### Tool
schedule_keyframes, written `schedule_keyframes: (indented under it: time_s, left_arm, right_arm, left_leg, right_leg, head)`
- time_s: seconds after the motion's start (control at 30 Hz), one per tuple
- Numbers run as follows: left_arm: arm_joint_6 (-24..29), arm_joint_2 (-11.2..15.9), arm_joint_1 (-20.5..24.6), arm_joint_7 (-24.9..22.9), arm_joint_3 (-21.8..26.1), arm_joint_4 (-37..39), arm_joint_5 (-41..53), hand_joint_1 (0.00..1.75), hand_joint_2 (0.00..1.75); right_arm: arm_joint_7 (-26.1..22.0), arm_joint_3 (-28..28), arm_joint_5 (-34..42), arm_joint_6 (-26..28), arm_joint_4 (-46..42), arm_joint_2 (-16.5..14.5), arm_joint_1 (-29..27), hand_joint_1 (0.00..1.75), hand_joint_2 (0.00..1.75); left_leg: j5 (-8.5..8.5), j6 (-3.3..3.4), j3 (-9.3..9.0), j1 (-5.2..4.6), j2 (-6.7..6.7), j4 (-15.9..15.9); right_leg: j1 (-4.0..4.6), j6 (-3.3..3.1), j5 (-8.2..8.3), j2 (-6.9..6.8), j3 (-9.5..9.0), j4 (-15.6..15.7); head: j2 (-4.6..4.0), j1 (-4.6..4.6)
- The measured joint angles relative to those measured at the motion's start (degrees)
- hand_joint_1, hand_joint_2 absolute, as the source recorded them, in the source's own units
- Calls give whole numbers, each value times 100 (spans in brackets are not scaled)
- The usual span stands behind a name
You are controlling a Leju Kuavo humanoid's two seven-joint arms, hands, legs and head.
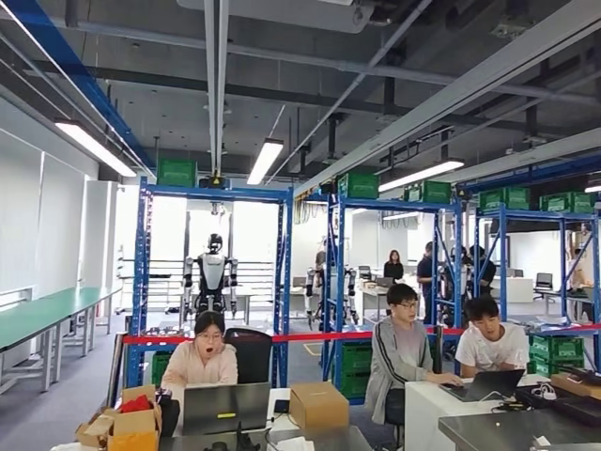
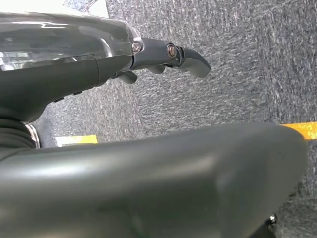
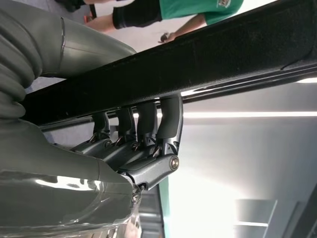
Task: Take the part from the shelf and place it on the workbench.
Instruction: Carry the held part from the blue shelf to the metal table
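In the right wrist view, my right hand (image 3: 142, 144) grips the part (image 3: 209, 54), a long black flat bar that runs across the whole picture. Its dark fingers (image 3: 170, 121) hook over the bar's edge. In the left wrist view, my left hand (image 2: 112, 64) hangs above grey carpet with its fingers (image 2: 186, 57) stretched out and nothing in it. The head view looks straight out across the hall.
Blue shelf racks (image 1: 212, 193) with green crates stand ahead behind a red tape barrier (image 1: 312, 335). Three people sit at desks with laptops and cardboard boxes (image 1: 317, 404). A green workbench (image 1: 50, 315) runs along the left; a steel table (image 1: 510, 427) is at lower right. A green-shirted person (image 3: 179, 10) stands close.
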State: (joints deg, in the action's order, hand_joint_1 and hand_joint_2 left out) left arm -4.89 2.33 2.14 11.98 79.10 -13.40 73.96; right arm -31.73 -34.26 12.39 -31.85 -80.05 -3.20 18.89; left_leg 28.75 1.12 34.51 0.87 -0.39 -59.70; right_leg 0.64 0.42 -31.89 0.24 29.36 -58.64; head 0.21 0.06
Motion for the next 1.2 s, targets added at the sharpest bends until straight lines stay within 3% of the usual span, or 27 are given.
schedule_keyframes:
  time_s: [0.07, 0.17, 0.2, 0.23, 0.33, 0.4, 0.5, 0.57, 0.67, 0.7, 0.73, 0.83, 0.9, 1.0, 1.07, 1.17, 1.2]
  left_arm:
    - [-1, 1, 12, 15, 0, 0, 4, 0, 175]
    - [-1, 3, 17, 18, 0, 0, 4, 0, 175]
    - [-1, 3, 11, 18, 0, 0, 5, 0, 175]
    - [-1, 3, 7, 18, 0, 0, 7, 0, 175]
    - [-3, -9, 7, 19, 0, 0, 14, 0, 175]
    - [-5, -27, 13, 20, 0, 0, 28, 0, 175]
    - [-12, -34, 18, 25, -1, 0, 45, 0, 175]
    - [-26, -36, 52, 35, -2, 0, 47, 0, 175]
    - [-38, -26, 61, 59, -4, 0, 51, 0, 175]
    - [-39, -22, 47, 64, -4, 0, 52, 0, 175]
    - [-43, -21, 36, 68, -4, 0, 55, 0, 175]
    - [-53, -25, 23, 79, -4, 1, 60, 0, 175]
    - [-52, -33, 17, 75, -4, 2, 61, 0, 175]
    - [-48, -37, -2, 61, -4, 2, 68, 0, 175]
    - [-41, -37, -4, 63, -4, 2, 74, 0, 175]
    - [-29, -37, -4, 47, -3, 2, 94, 0, 175]
    - [-23, -37, -10, 33, -3, 2, 99, 0, 175]
  right_arm:
    - [-1, -7, 1, -3, 1, -3, 22, 175, 175]
    - [-1, -16, 1, -4, 17, -3, 16, 175, 175]
    - [-1, -19, 1, -4, 24, -2, 8, 175, 175]
    - [-1, -21, 1, -4, 28, -2, 4, 175, 175]
    - [-1, -26, 6, -7, 39, 0, 14, 175, 175]
    - [9, -33, 8, -15, 58, 4, 13, 175, 175]
    - [22, -42, 14, -23, 70, -2, 12, 175, 175]
    - [23, -46, 17, -25, 70, -14, 44, 175, 175]
    - [25, -73, 18, -24, 79, -15, 56, 175, 175]
    - [25, -84, 18, -24, 81, -14, 38, 175, 175]
    - [26, -92, 18, -25, 81, -13, 20, 175, 175]
    - [24, -102, 20, -23, 81, -2, -5, 175, 175]
    - [20, -103, 22, -14, 74, 18, -15, 175, 175]
    - [9, -99, 34, 5, 16, 57, -51, 175, 175]
    - [-1, -90, 43, 8, -54, 94, -60, 175, 175]
    - [-11, -68, 46, 10, -113, 185, -131, 175, 175]
    - [-13, -55, 46, 10, -121, 219, -172, 175, 175]
  left_leg:
    - [36, 51, -87, 29, -3, 29]
    - [146, 75, -202, 32, -5, 41]
    - [196, 70, -259, 32, -8, 42]
    - [250, 64, -329, 31, -13, 43]
    - [408, 36, -548, 35, -27, 72]
    - [472, -13, -614, 40, -31, 122]
    - [491, -87, -704, 37, -14, 113]
    - [565, -109, -589, 44, -6, -184]
    - [877, -168, 67, 63, -5, -1104]
    - [917, -197, 251, 74, -5, -1262]
    - [853, -228, 353, 90, -4, -1248]
    - [117, -329, 302, 161, 2, -464]
    - [-112, -273, 268, 157, 9, -181]
    - [-48, -115, 229, 124, 2, -190]
    - [2, -54, 137, 131, -3, -159]
    - [123, -9, -29, 119, -7, -117]
    - [176, -6, -92, 110, -13, -112]
  right_leg:
    - [-18, 61, -146, -3, 234, -449]
    - [-55, 127, -467, -7, 958, -1516]
    - [-58, 128, -457, -7, 1111, -1635]
    - [-55, 116, -335, -7, 1164, -1542]
    - [7, 5, 445, -9, 962, -521]
    - [56, -79, 650, -12, 866, -128]
    - [48, -131, 589, -9, 716, 28]
    - [23, -178, 546, -11, 542, 145]
    - [12, -214, 430, -11, 389, 181]
    - [4, -202, 379, -1, 336, 180]
    - [-9, -184, 324, 8, 270, 178]
    - [-53, -72, 109, 17, 37, 132]
    - [-56, 22, -19, 21, -18, 73]
    - [-72, 117, -104, 17, -29, 10]
    - [-88, 172, -140, 3, 141, -342]
    - [-92, 205, -446, -8, 846, -1412]
    - [-87, 194, -508, -7, 1051, -1620]
  head:
    - [1, -1]
    - [-1, -3]
    - [-2, -3]
    - [-2, -4]
    - [-2, -1]
    - [1, -6]
    - [3, -8]
    - [3, -8]
    - [1, -8]
    - [-1, -8]
    - [-1, -8]
    - [-2, -8]
    - [2, -11]
    - [5, -13]
    - [5, -13]
    - [2, -14]
    - [1, -13]
